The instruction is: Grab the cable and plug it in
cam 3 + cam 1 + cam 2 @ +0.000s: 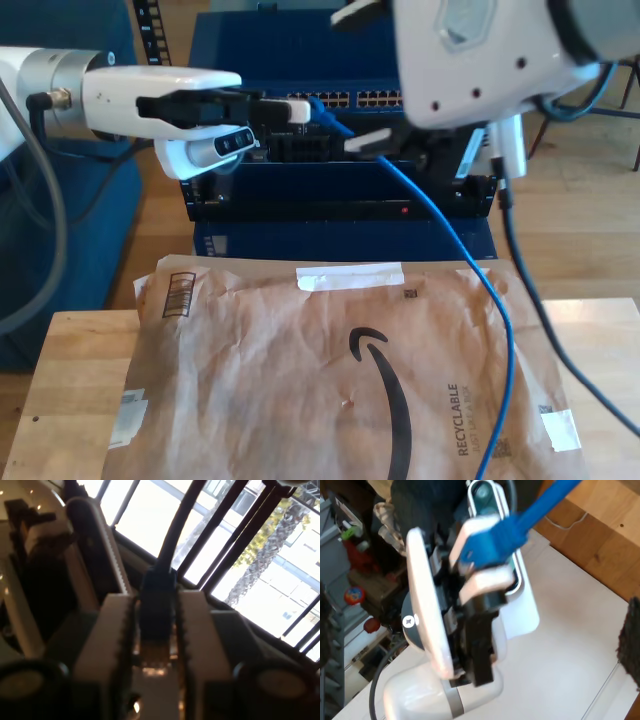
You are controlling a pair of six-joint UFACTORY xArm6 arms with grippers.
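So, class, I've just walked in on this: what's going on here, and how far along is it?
Two robot arms are working on plugging in a blue network cable. My first gripper is shut on the cable's plug end, holding it up near the row of ports on the dark blue rack unit, at the exterior view's left. The plug does not look seated yet. My second gripper's camera watches from close by. The cable's slack hangs over a brown paper mailer on the table.
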